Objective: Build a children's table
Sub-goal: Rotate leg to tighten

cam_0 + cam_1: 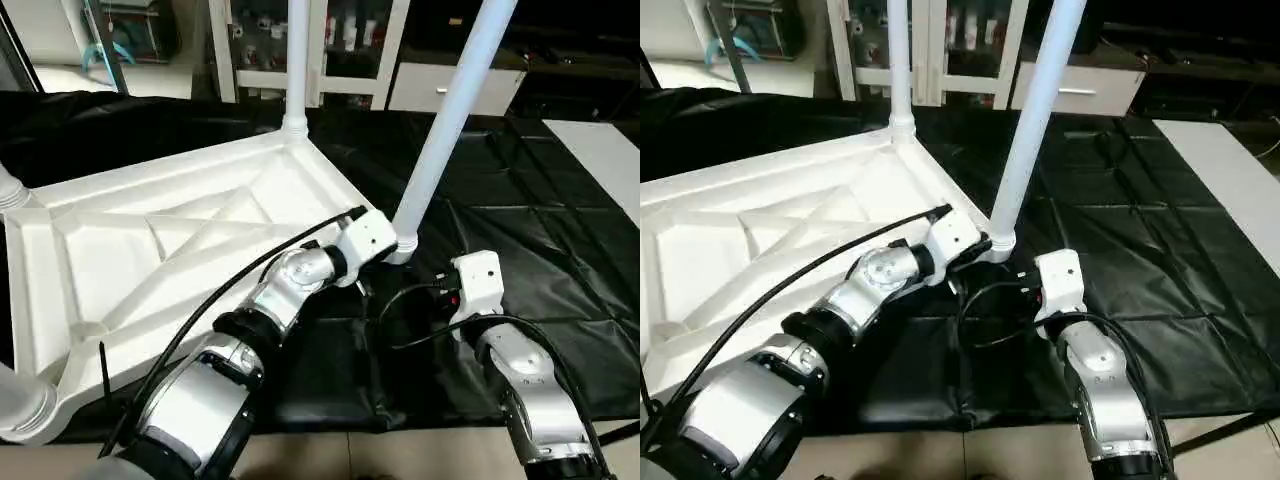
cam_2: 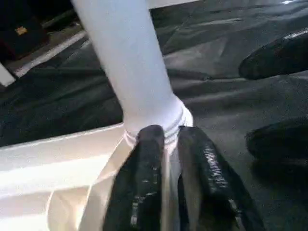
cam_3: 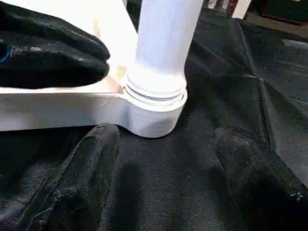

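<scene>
The white tabletop [image 1: 170, 240] lies upside down on a black mat, its X ribs facing up. White legs stand in its sockets: one upright at the far corner [image 1: 296, 60], and one leaning in the near right corner socket [image 1: 450, 120], with its threads showing at the base [image 3: 156, 89]. Two more leg bases show at the left [image 1: 20, 400]. My left gripper [image 2: 166, 132] is shut on the tabletop's rim right beside that socket. My right gripper [image 3: 166, 137] is open just outside the socket [image 3: 151, 115], one finger [image 3: 91, 168] to each side, touching nothing.
The black mat [image 1: 540, 220] covers the worktable under the tabletop. White shelving and a drawer unit [image 1: 440, 85] stand behind. A pale strip of the worktable lies at the right. Black cables [image 1: 420, 320] loop off my forearms.
</scene>
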You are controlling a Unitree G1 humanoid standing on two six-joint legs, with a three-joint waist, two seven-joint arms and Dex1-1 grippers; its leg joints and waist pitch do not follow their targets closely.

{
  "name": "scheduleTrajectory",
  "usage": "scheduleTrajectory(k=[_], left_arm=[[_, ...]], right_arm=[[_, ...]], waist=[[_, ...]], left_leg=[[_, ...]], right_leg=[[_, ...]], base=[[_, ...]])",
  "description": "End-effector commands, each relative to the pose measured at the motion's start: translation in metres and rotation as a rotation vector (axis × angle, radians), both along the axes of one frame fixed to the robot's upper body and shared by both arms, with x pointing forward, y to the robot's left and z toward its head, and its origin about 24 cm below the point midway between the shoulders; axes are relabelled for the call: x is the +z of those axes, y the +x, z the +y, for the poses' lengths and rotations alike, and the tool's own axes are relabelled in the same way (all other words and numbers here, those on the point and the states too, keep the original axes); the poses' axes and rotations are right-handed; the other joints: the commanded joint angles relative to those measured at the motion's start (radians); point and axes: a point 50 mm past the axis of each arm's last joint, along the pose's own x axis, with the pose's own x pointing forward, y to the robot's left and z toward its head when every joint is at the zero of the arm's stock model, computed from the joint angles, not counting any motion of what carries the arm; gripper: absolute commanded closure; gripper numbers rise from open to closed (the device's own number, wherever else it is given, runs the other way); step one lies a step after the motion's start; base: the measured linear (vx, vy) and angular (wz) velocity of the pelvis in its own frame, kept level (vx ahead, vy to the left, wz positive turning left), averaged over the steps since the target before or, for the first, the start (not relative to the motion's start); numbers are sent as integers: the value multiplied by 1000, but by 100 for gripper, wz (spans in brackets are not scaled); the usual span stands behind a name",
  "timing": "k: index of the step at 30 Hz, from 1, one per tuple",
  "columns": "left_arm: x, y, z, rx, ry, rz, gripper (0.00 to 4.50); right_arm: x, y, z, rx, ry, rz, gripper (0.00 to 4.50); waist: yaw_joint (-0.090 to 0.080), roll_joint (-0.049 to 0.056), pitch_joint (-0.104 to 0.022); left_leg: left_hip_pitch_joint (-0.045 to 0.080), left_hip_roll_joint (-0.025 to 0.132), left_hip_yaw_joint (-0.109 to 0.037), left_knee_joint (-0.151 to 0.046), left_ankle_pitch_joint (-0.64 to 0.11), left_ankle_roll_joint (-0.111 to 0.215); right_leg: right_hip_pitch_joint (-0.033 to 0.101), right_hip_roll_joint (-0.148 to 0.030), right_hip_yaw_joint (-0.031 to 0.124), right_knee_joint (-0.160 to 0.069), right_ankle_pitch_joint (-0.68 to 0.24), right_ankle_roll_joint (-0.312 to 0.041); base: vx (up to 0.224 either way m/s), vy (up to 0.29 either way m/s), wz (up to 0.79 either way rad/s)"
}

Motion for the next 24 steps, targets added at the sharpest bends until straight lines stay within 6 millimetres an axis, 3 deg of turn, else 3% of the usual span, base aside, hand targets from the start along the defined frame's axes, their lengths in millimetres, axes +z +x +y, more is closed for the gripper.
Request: scheduleTrajectory(k=[1,2,3,4,5,6,7,9,10,11,13,14,15,18,20,22,23,24], left_arm=[[0,-1,5,-10,-19,52,345],[4,-6,13,-55,-46,102,331],[11,-13,23,-99,-78,150,323],[24,-32,39,-191,-107,210,320],[28,-41,47,-231,-102,237,313],[31,-60,64,-317,-37,282,313],[31,-61,64,-320,-34,283,286],[31,-73,78,-348,25,321,279],[31,-74,82,-345,42,325,277],[30,-78,91,-336,84,336,274],[20,-90,126,-255,308,395,253],[20,-90,126,-255,308,395,242],[16,-94,142,-178,415,430,236],[16,-94,153,-78,508,445,205],[15,-89,157,-20,531,421,196],[18,-68,162,133,566,303,184],[18,-68,162,135,566,302,176],[23,-56,161,219,549,235,164]], right_arm=[[3,-1,1,19,-13,-5,106],[5,-2,2,32,-1,-6,106],[7,-2,3,50,10,-11,106],[11,-4,5,84,26,-16,106],[12,-4,6,101,26,-17,106],[14,-6,7,134,29,-17,106],[14,-6,8,135,29,-17,106],[15,-8,9,165,22,-15,106],[15,-8,9,168,22,-14,106],[15,-9,10,175,21,-12,106],[14,-11,12,202,18,-6,106],[14,-11,12,202,18,-6,106],[14,-11,14,213,16,-2,106],[14,-12,16,223,26,3,106],[14,-11,17,224,25,2,106],[15,-10,17,222,26,-2,106],[15,-10,17,222,26,-2,106],[15,-10,16,218,27,-3,106]], waist=[[5,-9,-57],[3,-7,-56],[9,-11,-57],[6,-6,-56],[4,0,-58],[-3,9,-55],[-3,9,-55],[3,15,-46],[6,13,-45],[9,9,-42],[4,8,-37],[-1,7,-37],[-10,5,-35],[-9,9,-35],[-9,6,-33],[-7,5,-34],[-5,4,-35],[-5,4,-36]], left_leg=[[16,21,-5,-70,-167,99],[18,20,-3,-69,-160,100],[13,27,-7,-72,-130,98],[11,25,-4,-70,-117,106],[12,31,-9,-72,-83,104],[26,29,1,-71,-81,93],[26,29,1,-71,-81,93],[41,26,11,-74,-158,51],[42,28,11,-76,-181,36],[32,27,7,-81,-201,13],[27,24,3,-89,-252,-18],[27,23,2,-90,-269,-25],[29,21,-3,-91,-323,-46],[36,20,-7,-92,-348,-58],[34,19,-7,-91,-358,-58],[33,16,-7,-88,-351,-56],[34,14,-7,-85,-356,-57],[30,13,-11,-86,-357,-58]], right_leg=[[59,-20,24,-49,-157,-203],[56,-16,24,-49,-139,-209],[71,-25,25,-35,-100,-234],[63,-19,27,-35,-84,-238],[68,-21,27,-22,-38,-260],[54,-3,27,-23,-17,-266],[54,-3,27,-23,-17,-266],[42,4,30,-34,-83,-247],[43,4,31,-35,-106,-239],[51,1,33,-34,-148,-214],[52,2,37,-42,-234,-162],[50,2,39,-45,-261,-145],[43,3,43,-52,-345,-105],[34,1,45,-53,-355,-106],[33,4,45,-54,-354,-110],[32,5,47,-57,-357,-107],[31,5,48,-58,-372,-103],[34,4,49,-59,-385,-97]], base=[[0,0,0],[0,0,0],[0,0,0],[0,0,0],[0,0,0],[0,0,0],[0,0,0],[0,0,0],[0,0,0],[0,0,0],[0,0,0],[0,0,0],[0,0,0],[0,0,0],[0,0,0],[0,0,0],[0,0,0],[0,0,0]])
